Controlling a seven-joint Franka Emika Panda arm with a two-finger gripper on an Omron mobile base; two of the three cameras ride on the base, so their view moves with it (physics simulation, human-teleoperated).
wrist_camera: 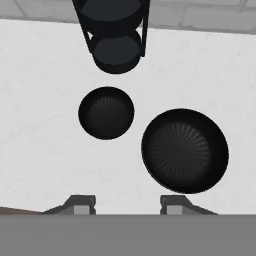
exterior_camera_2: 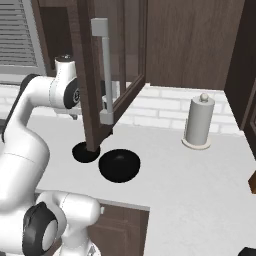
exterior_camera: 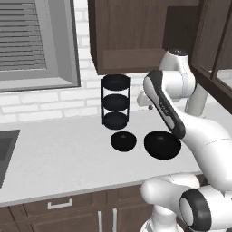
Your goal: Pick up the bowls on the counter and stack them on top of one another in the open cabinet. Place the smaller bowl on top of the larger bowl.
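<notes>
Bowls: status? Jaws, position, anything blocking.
Gripper above the counter, jaws apart, empty. Smaller bowl and larger bowl side by side, apart, untouched. Wire rack just behind; glass door overhangs them.

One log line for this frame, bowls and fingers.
smaller glossy black round bowl: on counter | wider glossy black round bowl: on counter, apart | fingers: open, above, empty

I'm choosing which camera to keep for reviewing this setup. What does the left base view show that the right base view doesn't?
Left base view alone: the three-tier wire rack and a sink edge. Right base view alone: a paper towel roll. Both: a window, a glass cabinet door, the smaller bowl, the larger bowl, the counter and the white arm.
</notes>
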